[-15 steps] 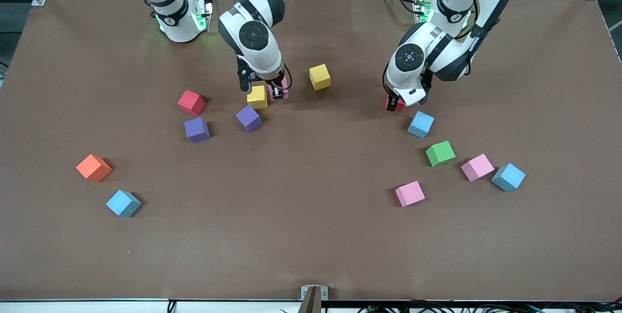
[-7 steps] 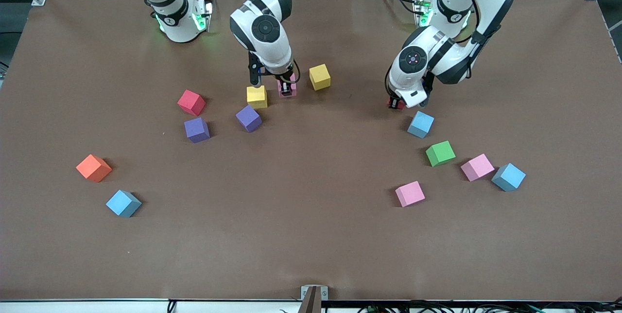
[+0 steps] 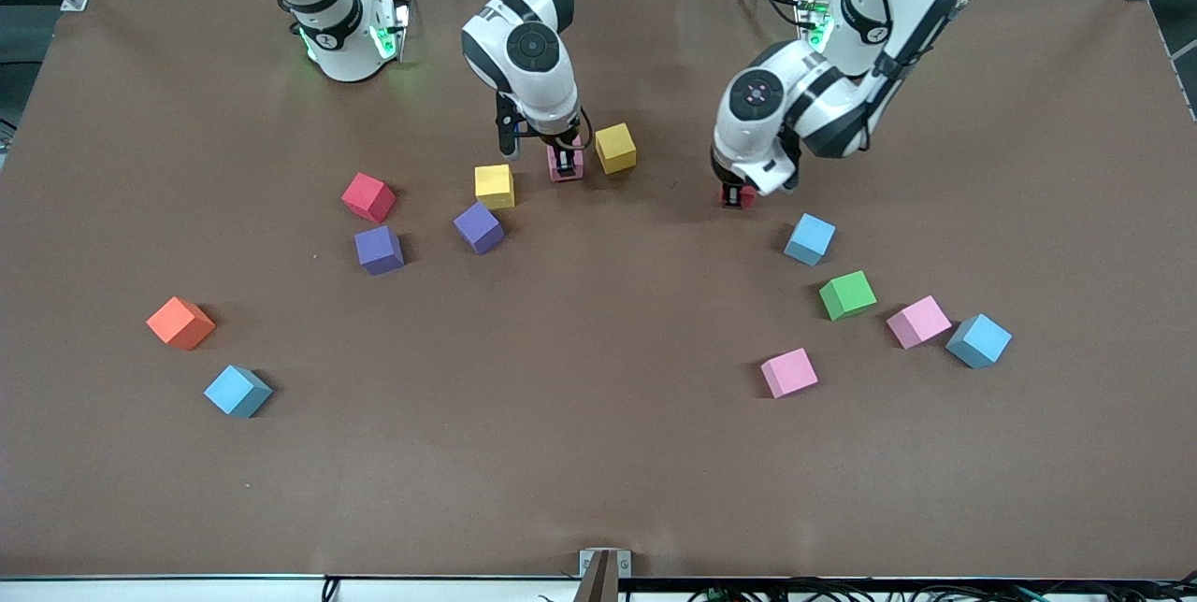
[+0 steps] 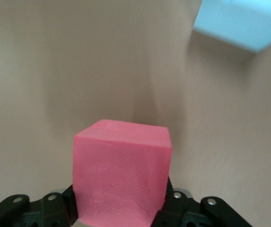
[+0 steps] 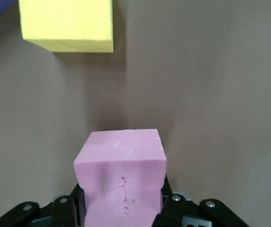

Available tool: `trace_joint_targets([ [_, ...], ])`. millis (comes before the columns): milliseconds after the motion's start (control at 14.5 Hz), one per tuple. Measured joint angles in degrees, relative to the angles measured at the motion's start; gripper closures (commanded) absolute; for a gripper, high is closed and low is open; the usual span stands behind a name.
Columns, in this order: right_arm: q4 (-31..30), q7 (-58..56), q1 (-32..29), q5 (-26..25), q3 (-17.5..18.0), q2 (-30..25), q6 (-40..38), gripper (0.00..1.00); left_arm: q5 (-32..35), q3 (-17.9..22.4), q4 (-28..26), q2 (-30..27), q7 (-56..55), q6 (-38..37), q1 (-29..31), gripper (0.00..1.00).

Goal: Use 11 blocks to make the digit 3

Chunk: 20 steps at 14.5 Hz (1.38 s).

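My right gripper (image 3: 565, 163) is shut on a pink block (image 3: 569, 175) (image 5: 121, 175), low over the table between two yellow blocks (image 3: 615, 148) (image 3: 494, 186); one yellow block (image 5: 67, 23) shows in the right wrist view. My left gripper (image 3: 739, 195) is shut on a red block (image 3: 731, 202) (image 4: 121, 175), low over the table beside a light blue block (image 3: 810, 239) (image 4: 241, 21). Loose on the table lie a red block (image 3: 368, 197), two purple blocks (image 3: 379, 250) (image 3: 480, 227), a green block (image 3: 848, 294) and two pink blocks (image 3: 919, 321) (image 3: 788, 372).
An orange cube (image 3: 180, 322) and a light blue cube (image 3: 237, 391) sit toward the right arm's end, nearer the front camera. Another light blue cube (image 3: 978, 340) lies beside the pink one toward the left arm's end. Brown table (image 3: 598, 452) spreads bare across the middle and front.
My left gripper shut on the red block and carried it a little toward the right arm's end. My right gripper carried the pink block from one yellow block toward the other.
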Motion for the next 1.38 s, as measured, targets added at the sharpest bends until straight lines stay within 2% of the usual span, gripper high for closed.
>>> trace_joint_targets([
  [413,0.0,1.5,1.3,0.0,0.0,0.5,1.1,1.0,-0.1,-1.2,0.3,1.1,-19.5,1.8,-6.9,0.71],
  [963,0.0,3.8,2.8,0.0,0.0,2.5,4.4,1.0,-1.8,-1.2,0.7,4.4,-22.9,10.2,-11.3,0.7],
  [1376,0.0,5.3,4.0,0.0,0.0,2.5,4.8,1.0,-2.0,-1.1,2.7,6.0,-23.1,10.5,-12.6,0.7],
])
